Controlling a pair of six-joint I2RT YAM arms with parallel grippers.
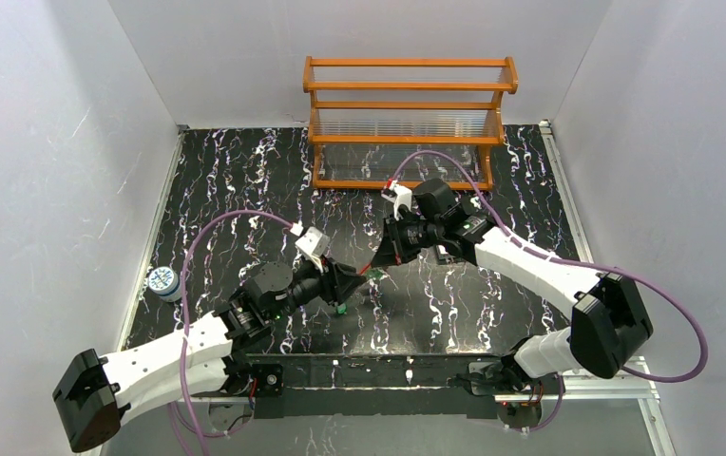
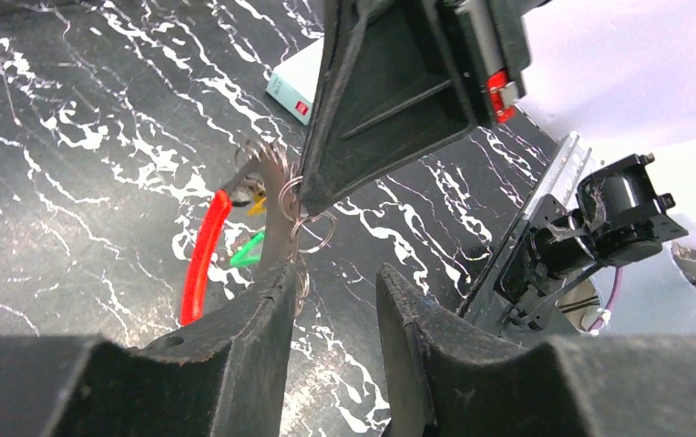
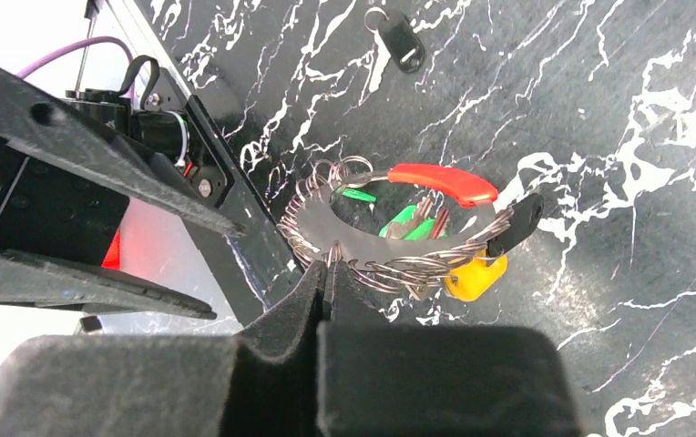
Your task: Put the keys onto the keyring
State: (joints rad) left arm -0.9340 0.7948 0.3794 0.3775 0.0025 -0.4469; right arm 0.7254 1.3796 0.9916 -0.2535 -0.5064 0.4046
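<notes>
Fingers of the right arm [image 3: 294, 305] are pinched shut on the keyring [image 3: 326, 228], gripping its grey band over the bench [image 3: 618, 137]. Green keys [image 3: 405, 221] show inside the loop just beyond these fingertips, and a yellow key [image 3: 470, 278] sits to their right. The left fingers [image 2: 253, 319] stand apart, holding nothing, with the keyring's small rings just beside one tip.

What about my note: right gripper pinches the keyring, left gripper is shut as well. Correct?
No: the left gripper is open, with a clear gap, as the left wrist view shows. The right gripper does pinch the keyring.
</notes>
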